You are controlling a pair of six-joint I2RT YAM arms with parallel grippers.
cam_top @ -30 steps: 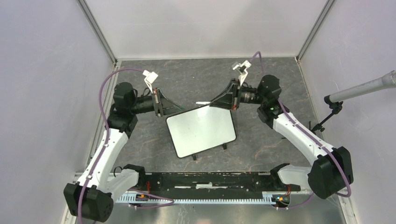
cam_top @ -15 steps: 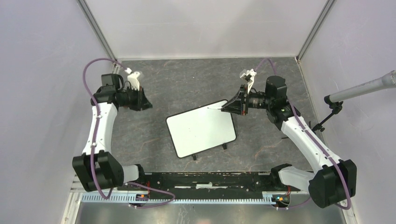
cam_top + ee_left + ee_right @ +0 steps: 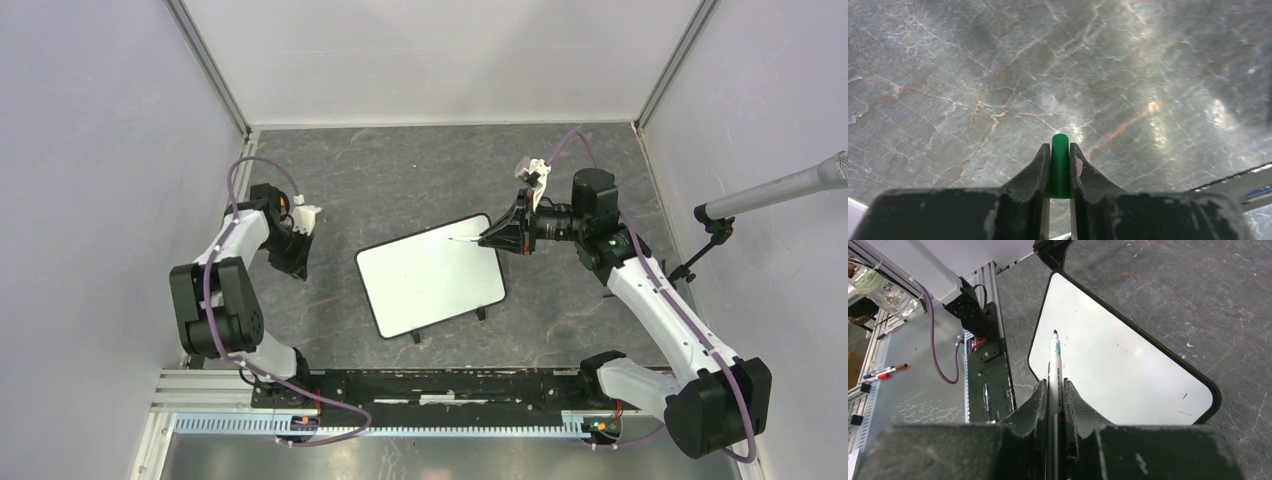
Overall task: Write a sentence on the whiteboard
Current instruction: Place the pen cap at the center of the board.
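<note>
The whiteboard (image 3: 430,278) lies tilted on the table's middle, white with a thin black frame; in the right wrist view the whiteboard (image 3: 1133,365) carries only a few small dark specks. The sentence does not show on it. My right gripper (image 3: 487,239) hovers at the board's upper right corner, shut on a white marker (image 3: 1055,371) whose green tip points over the board. My left gripper (image 3: 297,260) is far left of the board, pointing down at the table. In its wrist view the left gripper (image 3: 1060,147) is shut on a green marker cap (image 3: 1060,167).
A microphone on a stand (image 3: 775,192) reaches in from the right wall. A black rail (image 3: 430,386) runs along the near edge between the arm bases. White enclosure walls surround the marbled table (image 3: 400,170). Spare pens (image 3: 884,371) lie outside on the metal bench.
My left arm has swung away from the board's upper left corner to the far left and folded back, still gripping the cap. My right gripper drew back slightly to the right with the marker.
</note>
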